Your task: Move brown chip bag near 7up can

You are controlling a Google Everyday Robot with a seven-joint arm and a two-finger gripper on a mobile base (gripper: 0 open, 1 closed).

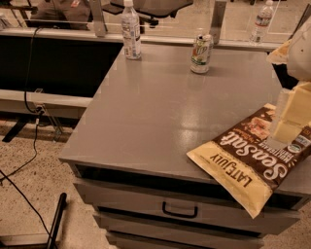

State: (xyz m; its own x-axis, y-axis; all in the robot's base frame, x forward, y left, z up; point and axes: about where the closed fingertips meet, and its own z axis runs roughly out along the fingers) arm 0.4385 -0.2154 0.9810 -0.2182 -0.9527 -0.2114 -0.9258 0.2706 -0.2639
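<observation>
Your end effector (284,133) is above the bag (243,168), likely to take it; grip: cannot tell. The can (200,53) stands well beyond, left.

Grey drawer cabinet (160,116), speckled floor (14,146), black cables (35,136), office chair (150,7) behind

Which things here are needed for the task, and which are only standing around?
Needed: brown chip bag, front right; 7up can, at the back; gripper, over the bag.
Just there: water bottle, back left; second water bottle, far back right.
</observation>
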